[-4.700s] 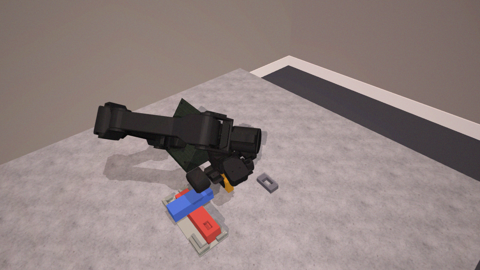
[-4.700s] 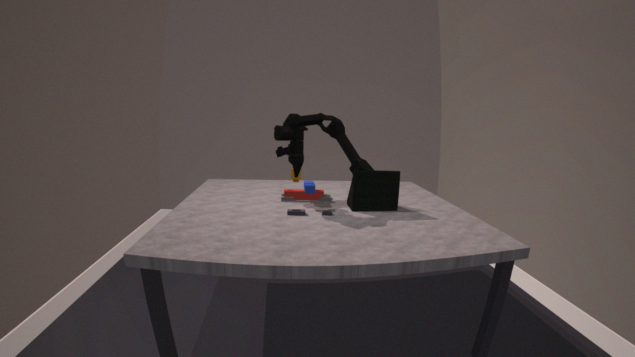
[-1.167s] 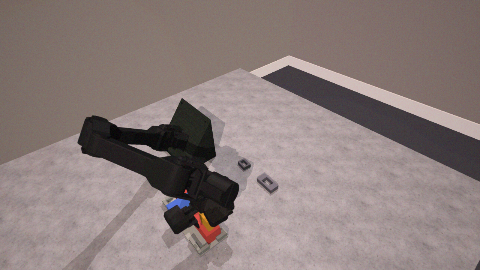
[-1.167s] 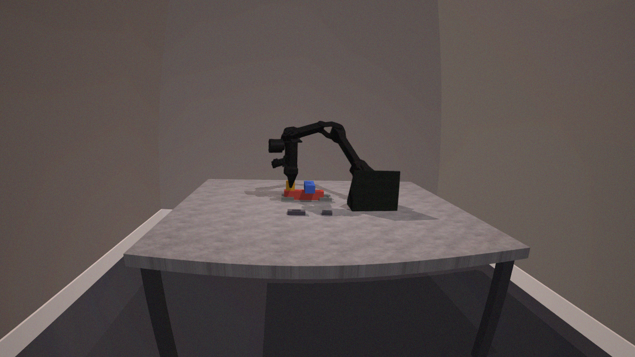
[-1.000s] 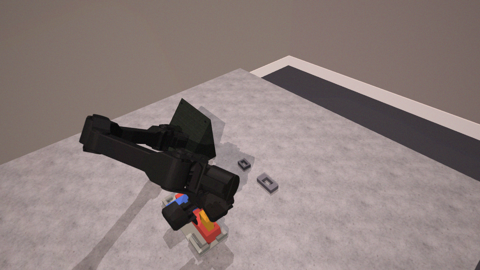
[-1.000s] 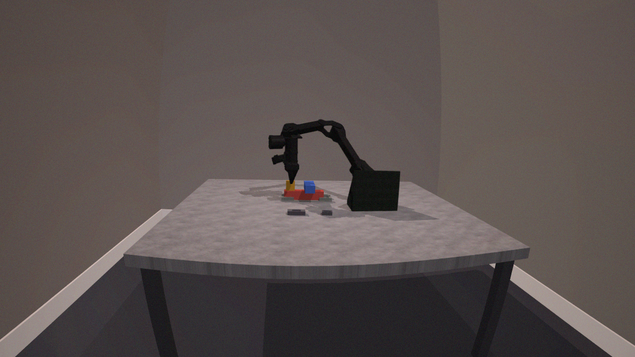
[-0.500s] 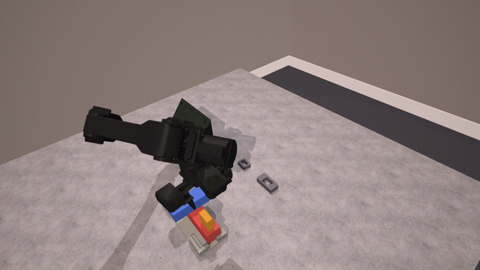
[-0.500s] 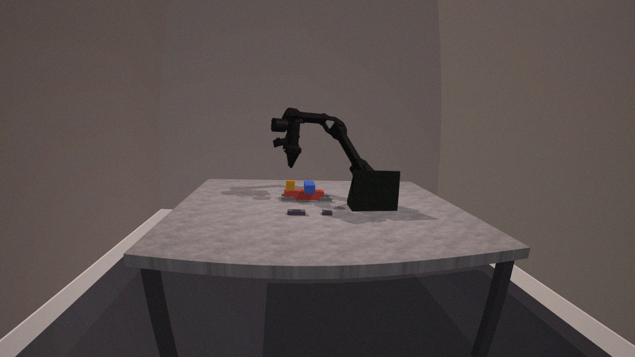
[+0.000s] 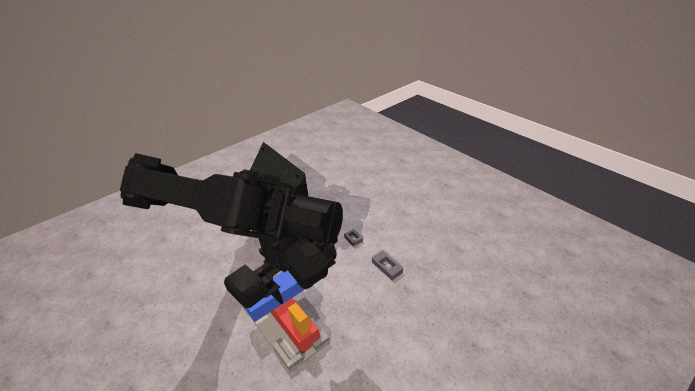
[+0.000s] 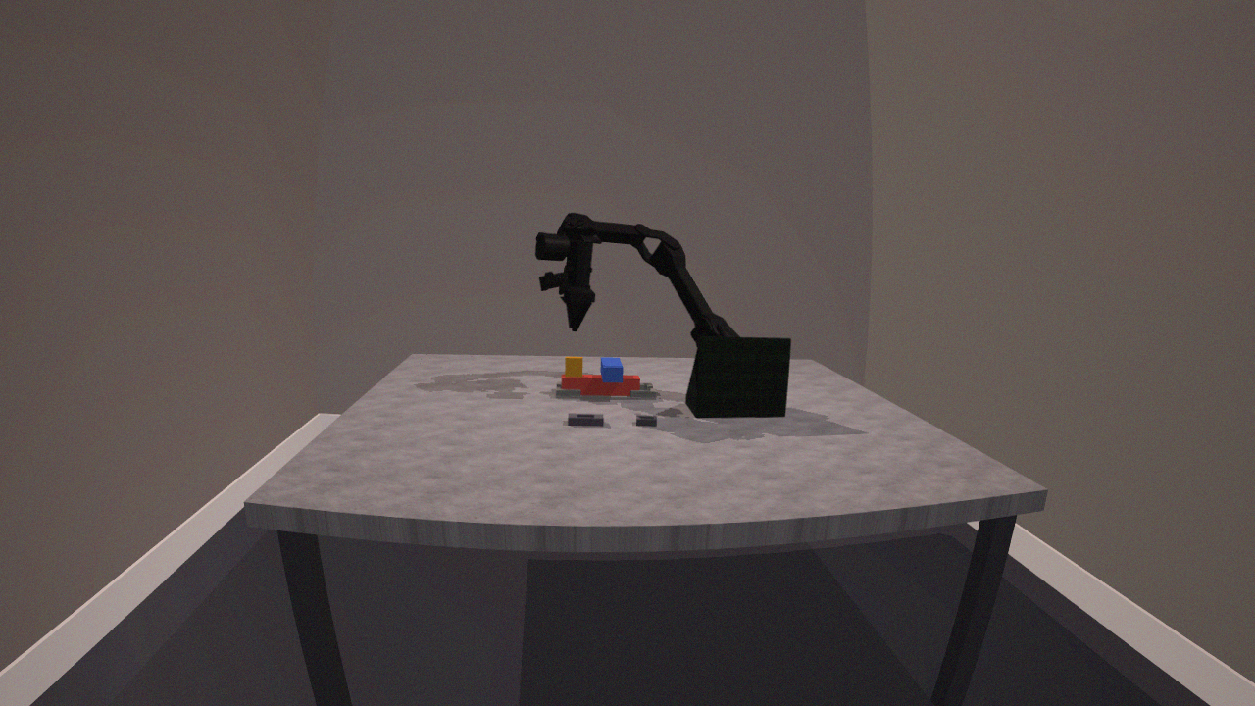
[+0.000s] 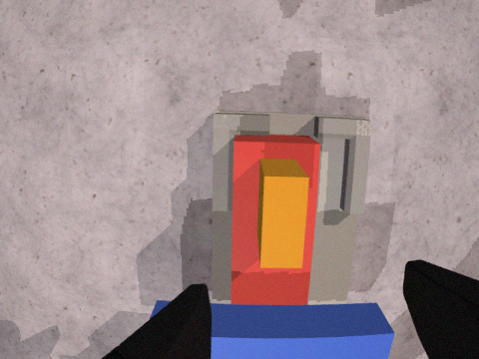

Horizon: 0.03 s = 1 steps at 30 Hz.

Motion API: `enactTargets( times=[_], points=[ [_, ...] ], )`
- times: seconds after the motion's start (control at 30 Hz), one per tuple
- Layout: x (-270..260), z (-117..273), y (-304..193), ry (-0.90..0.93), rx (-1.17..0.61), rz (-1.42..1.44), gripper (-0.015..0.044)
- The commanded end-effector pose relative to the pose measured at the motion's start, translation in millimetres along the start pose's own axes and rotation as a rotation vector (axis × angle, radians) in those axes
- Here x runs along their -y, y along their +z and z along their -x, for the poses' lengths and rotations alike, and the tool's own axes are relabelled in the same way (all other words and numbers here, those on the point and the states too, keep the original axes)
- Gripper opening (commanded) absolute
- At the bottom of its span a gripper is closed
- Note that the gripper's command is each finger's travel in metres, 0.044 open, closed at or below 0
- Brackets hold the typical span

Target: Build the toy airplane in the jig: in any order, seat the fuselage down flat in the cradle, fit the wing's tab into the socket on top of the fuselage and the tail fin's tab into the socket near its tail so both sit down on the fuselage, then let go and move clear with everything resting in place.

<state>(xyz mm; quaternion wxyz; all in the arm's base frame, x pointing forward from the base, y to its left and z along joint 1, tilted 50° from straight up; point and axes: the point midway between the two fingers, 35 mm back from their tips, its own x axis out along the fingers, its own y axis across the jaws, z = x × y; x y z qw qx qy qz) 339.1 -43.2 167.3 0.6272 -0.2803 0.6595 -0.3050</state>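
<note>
Seen from the outside view, a grey table (image 9: 486, 243) (image 10: 614, 482) (image 11: 75, 175) spans the scene, its long curved edge nearest. Well back from that edge, about midway between the left and right edges, lie two dark, hollow blocks: a larger rectangular block (image 9: 394, 272) (image 10: 585, 421) on the left and a smaller block (image 9: 358, 241) (image 10: 645, 422) on the right. Farther right, nearer the right edge, stands the arm's dark base (image 9: 279, 167) (image 10: 741, 378)

Beyond the blocks, toward the far edge, is the toy airplane in its pale grey jig (image 9: 267, 330) (image 10: 570, 394) (image 11: 334, 264). The red fuselage (image 9: 286, 323) (image 10: 583, 386) (image 11: 246, 214) lies in the cradle and looks level. The blue wing (image 9: 286, 287) (image 10: 611, 371) (image 11: 299, 349) rests crosswise on top; the orange tail fin (image 9: 298, 318) (image 10: 573, 367) (image 11: 284, 221) stands upright near the end farther from the base. Their tabs are hidden

Above the airplane, the black arm (image 9: 218, 199) (image 10: 693, 289) points its gripper (image 9: 294, 294) (image 10: 575, 328) (image 11: 309, 290) downward, well off the parts. The jaws are apart and grip nothing
</note>
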Motion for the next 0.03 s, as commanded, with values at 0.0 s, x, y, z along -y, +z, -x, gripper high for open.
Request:
enactTargets(
  times=[0.0],
  points=[
    [-0.4,-0.1,-0.2,0.002,-0.003,0.001,0.0260]
  ],
)
